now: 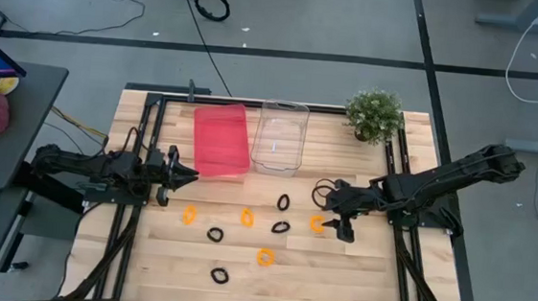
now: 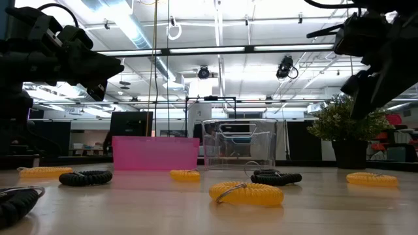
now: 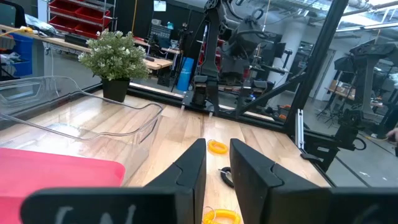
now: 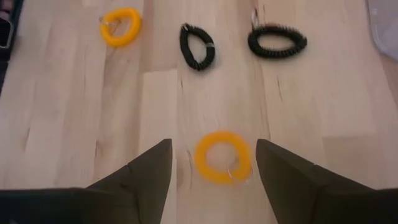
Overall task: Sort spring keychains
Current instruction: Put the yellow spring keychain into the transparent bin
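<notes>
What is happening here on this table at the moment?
A two-armed robot is sorting spring keychains, and none is in a bin yet. Orange and black ones lie scattered on the wooden table. The right gripper hangs open over an orange keychain, fingers on either side of it. The left gripper waits by the pink bin. The clear bin stands beside it.

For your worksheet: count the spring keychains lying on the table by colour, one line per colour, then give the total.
Orange spring keychains: 4
Black spring keychains: 4
Total: 8, all loose on the table, none in the pink bin or the clear bin.
</notes>
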